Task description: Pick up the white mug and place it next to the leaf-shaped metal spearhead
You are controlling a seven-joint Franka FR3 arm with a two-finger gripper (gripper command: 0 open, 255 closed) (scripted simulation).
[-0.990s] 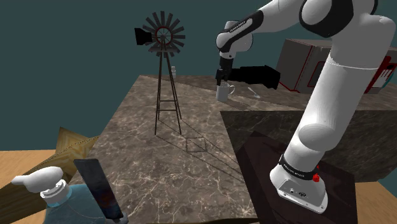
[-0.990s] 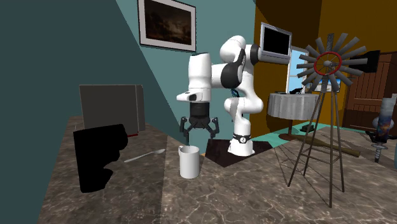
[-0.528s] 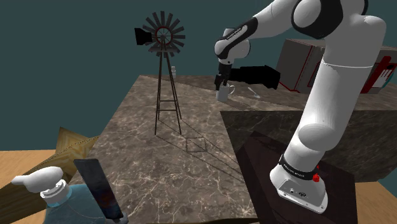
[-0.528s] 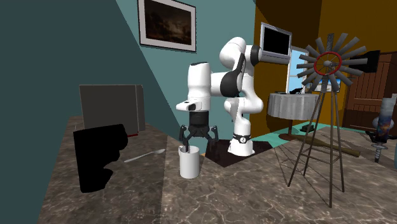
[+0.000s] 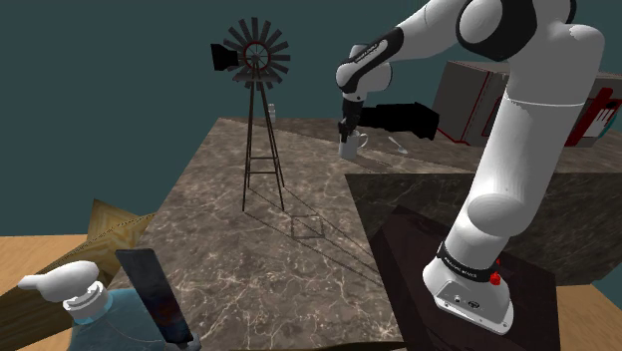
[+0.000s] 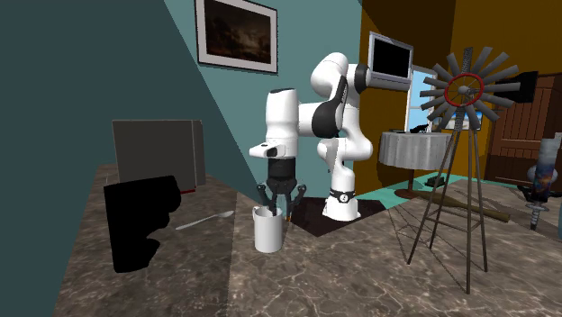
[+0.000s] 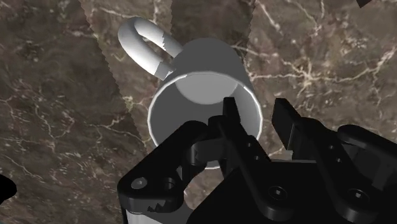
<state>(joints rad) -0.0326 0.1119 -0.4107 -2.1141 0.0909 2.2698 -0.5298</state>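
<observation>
The white mug (image 5: 349,148) (image 6: 268,232) (image 7: 203,89) stands upright on the marble counter (image 5: 259,249), handle turned away from the hand. My gripper (image 5: 348,132) (image 6: 278,209) (image 7: 257,118) is lowered onto its rim. One finger is inside the cup and the other outside, astride the wall opposite the handle. The jaws have narrowed, and thin gaps still show on both sides of the wall. The slim silvery spearhead (image 6: 205,220) (image 5: 399,146) lies flat on the counter just beyond the mug, beside a black block.
A black block (image 6: 140,221) (image 5: 399,118) and a grey box (image 6: 158,151) stand close behind the mug. A tall model windmill (image 5: 257,110) (image 6: 455,162) stands on the counter. A spray bottle (image 5: 90,309) sits near the shoulder view's lower left. The stand (image 5: 468,289) adjoins the counter.
The hand came down over the mug a second ago. Since half a second ago the wide-spread fingers have drawn in around the rim wall. The mug has not moved.
</observation>
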